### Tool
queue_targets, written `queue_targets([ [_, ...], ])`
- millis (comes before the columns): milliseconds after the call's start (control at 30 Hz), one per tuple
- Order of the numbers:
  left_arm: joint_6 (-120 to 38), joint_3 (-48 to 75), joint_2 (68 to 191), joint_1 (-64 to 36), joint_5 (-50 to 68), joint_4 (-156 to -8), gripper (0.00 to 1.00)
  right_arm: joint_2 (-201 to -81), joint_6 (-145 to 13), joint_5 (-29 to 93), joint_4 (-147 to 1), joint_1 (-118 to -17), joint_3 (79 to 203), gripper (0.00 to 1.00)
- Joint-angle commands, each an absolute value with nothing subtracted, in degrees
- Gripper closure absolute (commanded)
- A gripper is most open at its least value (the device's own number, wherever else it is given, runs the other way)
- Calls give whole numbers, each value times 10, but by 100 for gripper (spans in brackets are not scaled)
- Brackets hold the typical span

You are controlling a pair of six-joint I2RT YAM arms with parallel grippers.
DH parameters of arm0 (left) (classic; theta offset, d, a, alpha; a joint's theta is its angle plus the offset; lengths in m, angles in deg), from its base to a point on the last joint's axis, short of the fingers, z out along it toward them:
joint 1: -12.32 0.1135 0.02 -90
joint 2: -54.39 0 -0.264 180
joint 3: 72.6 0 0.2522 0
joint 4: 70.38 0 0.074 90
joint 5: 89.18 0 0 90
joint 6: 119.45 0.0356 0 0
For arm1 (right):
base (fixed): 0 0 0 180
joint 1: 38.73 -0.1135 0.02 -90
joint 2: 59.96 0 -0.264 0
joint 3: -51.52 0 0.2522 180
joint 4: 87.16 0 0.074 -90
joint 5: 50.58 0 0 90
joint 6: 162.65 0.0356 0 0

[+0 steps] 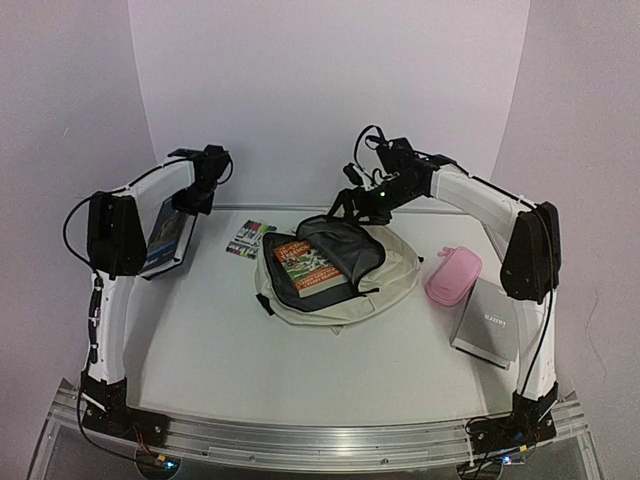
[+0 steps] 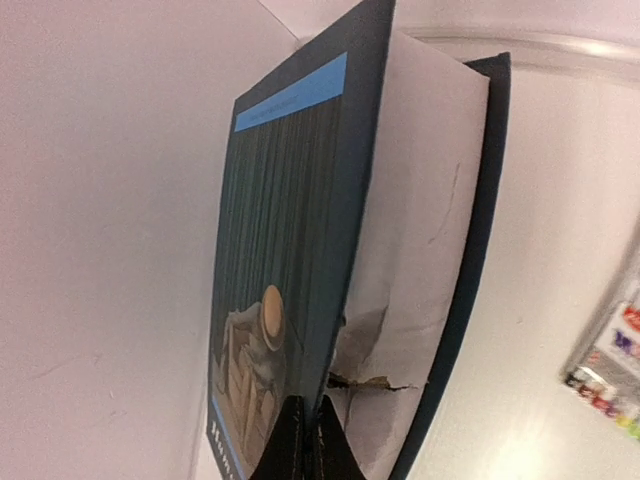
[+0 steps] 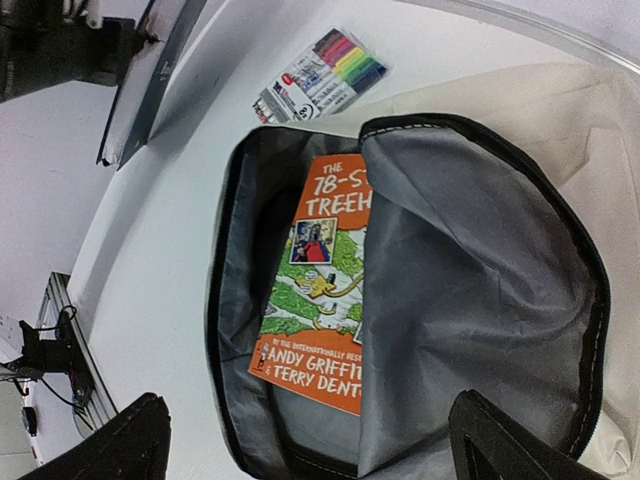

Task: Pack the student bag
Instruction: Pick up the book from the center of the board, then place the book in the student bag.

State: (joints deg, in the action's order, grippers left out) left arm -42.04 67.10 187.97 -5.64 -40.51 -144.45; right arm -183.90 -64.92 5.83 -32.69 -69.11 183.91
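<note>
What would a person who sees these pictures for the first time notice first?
The cream student bag lies open at the middle of the table, with an orange book inside it. At the left, the left arm holds up a dark blue book with its jaws shut on it, while the right arm hangs over the bag's mouth, jaws wide open.
</note>
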Motion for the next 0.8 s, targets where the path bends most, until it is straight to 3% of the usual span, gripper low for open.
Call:
queue_targets([
  [0,-585,745,1756,-62,-332,-1530,100,-1814,-628,42,-376,-709,1866,2],
  [467,-872,712,1596,-63,-159,-1486,100,-1726,-741,211,-582,-819,1755,2],
  [767,-1033,688,1586,-63,-33,-1427,100,-1725,-809,223,-678,-874,1727,2],
])
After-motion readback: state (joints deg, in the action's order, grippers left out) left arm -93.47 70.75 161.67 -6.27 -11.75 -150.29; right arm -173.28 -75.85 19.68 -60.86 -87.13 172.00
